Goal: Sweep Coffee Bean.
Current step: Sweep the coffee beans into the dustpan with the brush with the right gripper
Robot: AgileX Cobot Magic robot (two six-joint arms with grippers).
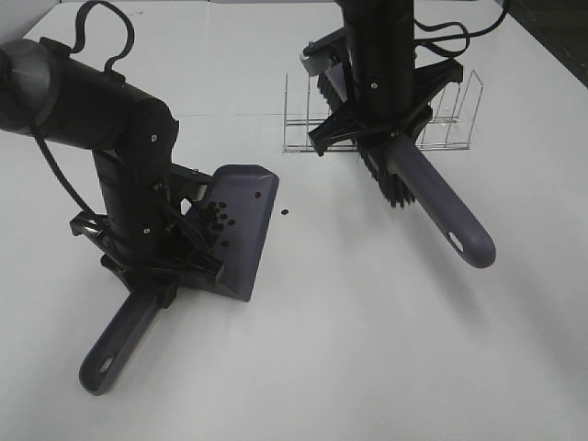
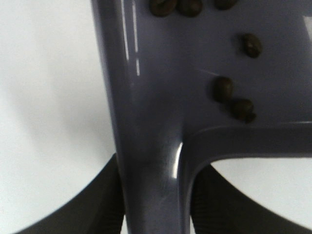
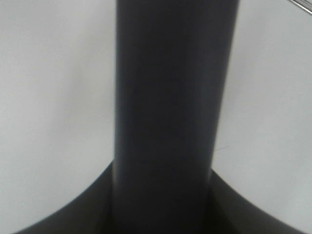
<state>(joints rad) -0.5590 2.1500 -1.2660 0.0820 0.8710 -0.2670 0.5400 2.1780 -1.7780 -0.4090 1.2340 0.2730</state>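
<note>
My left gripper (image 2: 156,212) is clamped on the dustpan (image 1: 246,195) handle, with most coffee beans (image 1: 213,219) piled in its tray. One stray bean (image 1: 284,213) lies on the table (image 1: 367,349) just off the lip. My right gripper (image 3: 163,214) grips the brush (image 1: 441,207) handle.

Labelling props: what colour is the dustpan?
Grey-purple dustpan; clearest in the left wrist view.

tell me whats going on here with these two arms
The left end effector is shut on the handle of the dustpan, which sits on the table with most of the coffee beans piled inside. One stray bean lies on the table just past the pan's front edge. The right end effector is shut on the brush, holding it over by the clear rack, away from the pan.
</note>
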